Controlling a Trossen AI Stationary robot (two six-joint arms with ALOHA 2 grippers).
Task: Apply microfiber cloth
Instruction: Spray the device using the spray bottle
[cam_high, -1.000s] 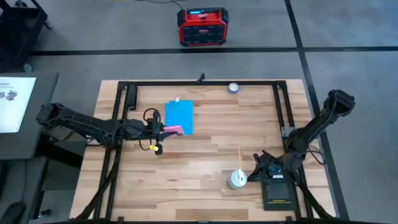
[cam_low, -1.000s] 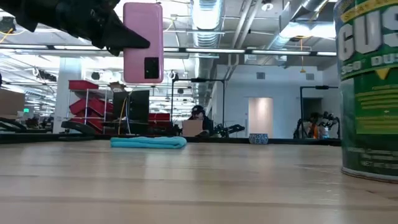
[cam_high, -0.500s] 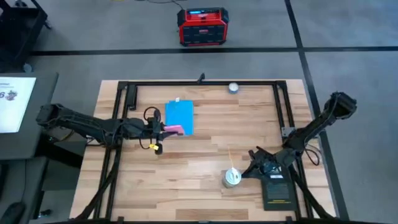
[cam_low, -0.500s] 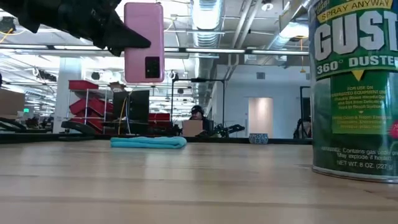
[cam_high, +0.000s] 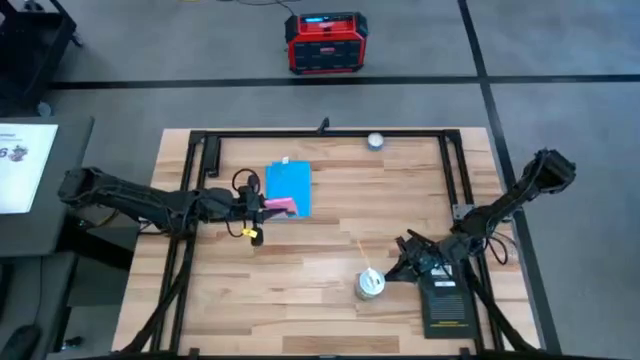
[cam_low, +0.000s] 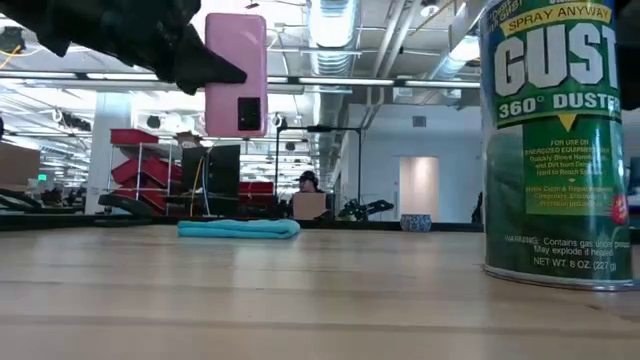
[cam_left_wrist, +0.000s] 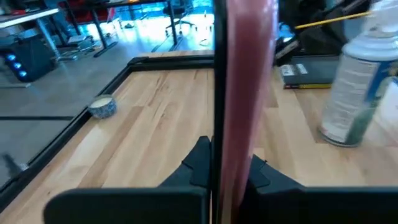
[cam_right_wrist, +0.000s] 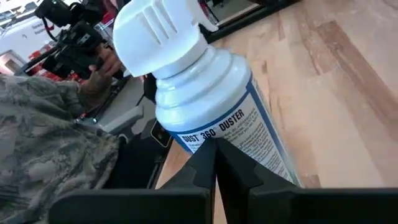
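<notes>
In the low view the duster can (cam_low: 556, 140) is cut off by the top and right edges, and the left gripper's dark bulk runs out at the top left, so its jaws cannot be made out there. The blue cloth (cam_low: 239, 228) shows only edge-on as a thin strip. In the left wrist view the pink phone (cam_left_wrist: 245, 93) hides the tabletop (cam_left_wrist: 155, 124) behind it.
</notes>
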